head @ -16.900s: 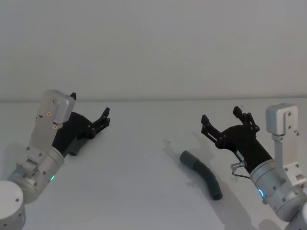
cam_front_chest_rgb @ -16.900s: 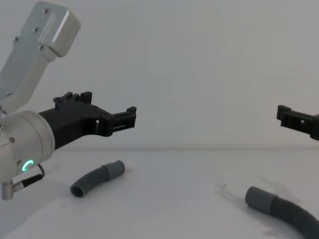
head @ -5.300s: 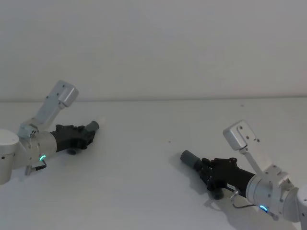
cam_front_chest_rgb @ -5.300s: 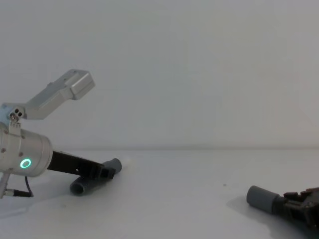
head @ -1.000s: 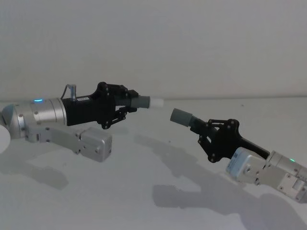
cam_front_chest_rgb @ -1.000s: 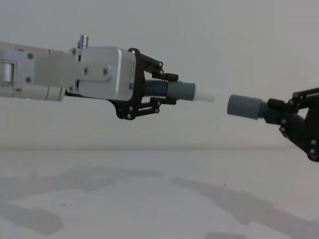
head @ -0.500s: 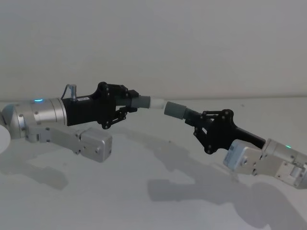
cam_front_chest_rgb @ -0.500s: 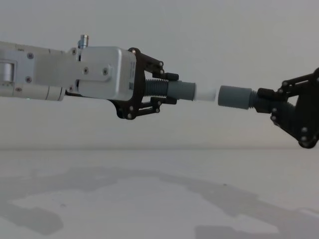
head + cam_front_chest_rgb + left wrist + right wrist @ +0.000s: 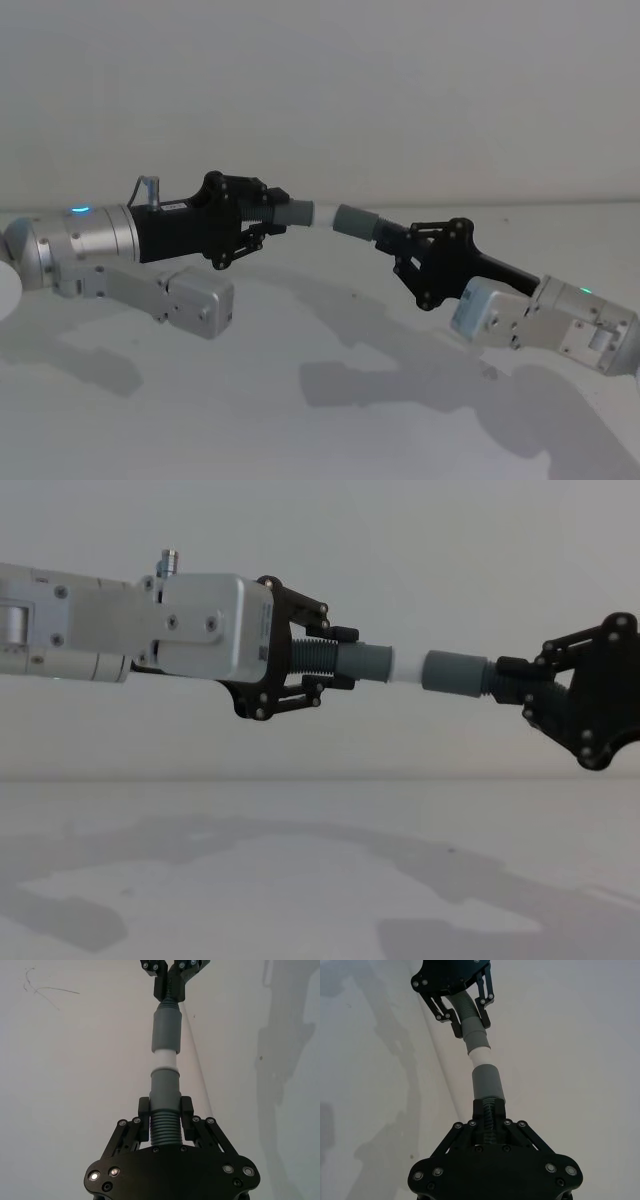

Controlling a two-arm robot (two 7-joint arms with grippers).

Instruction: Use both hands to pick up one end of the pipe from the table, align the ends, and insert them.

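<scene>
Above the white table (image 9: 300,420) two dark grey ribbed pipe pieces are held in the air, end to end. My left gripper (image 9: 268,218) (image 9: 340,660) (image 9: 165,1107) is shut on the ribs of one piece just behind its narrow cuff (image 9: 370,664), whose whitish tip (image 9: 405,668) points right. My right gripper (image 9: 392,240) (image 9: 512,685) (image 9: 489,1107) is shut on the other piece behind its wider socket (image 9: 455,673) (image 9: 352,220). The whitish tip meets the socket's mouth, nearly in line; how deep it sits inside is hidden.
Both arms stretch low over the table from either side, the silver left forearm (image 9: 90,235) and the right wrist housing (image 9: 540,325), and cast broad shadows on the surface. A plain pale wall (image 9: 320,90) stands behind.
My right gripper has carried the socket leftward until the gap to the whitish tip closed. The left gripper and its piece have held still.
</scene>
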